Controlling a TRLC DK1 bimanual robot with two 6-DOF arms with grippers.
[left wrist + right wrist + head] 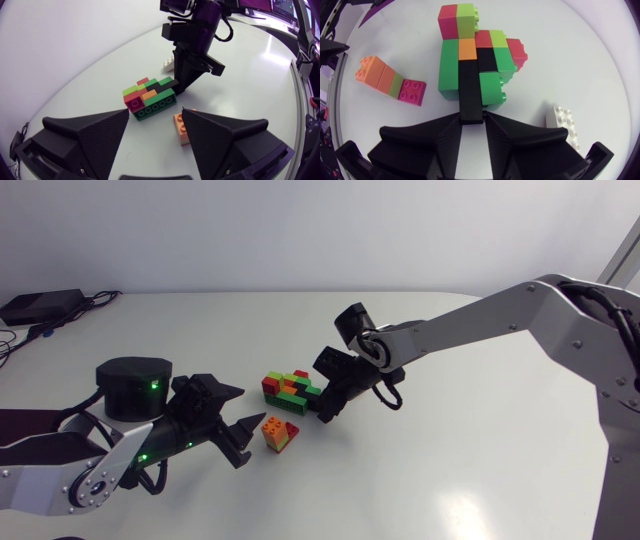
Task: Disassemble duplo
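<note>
Your stack (292, 388) sits on the smooth white table (480, 480). It is made of glossy, studded plastic blocks in green, red, lime and orange, with a long black brick (470, 95) set along its top. Your right gripper (327, 404) has its matte wedges pinched on that black brick's near end. A short orange piece (278, 434) with a pink end block lies loose just beside the stack, right ahead of your left gripper (236, 426), which gapes wide and holds nothing. A white brick (564, 124) lies beside the right gripper.
</note>
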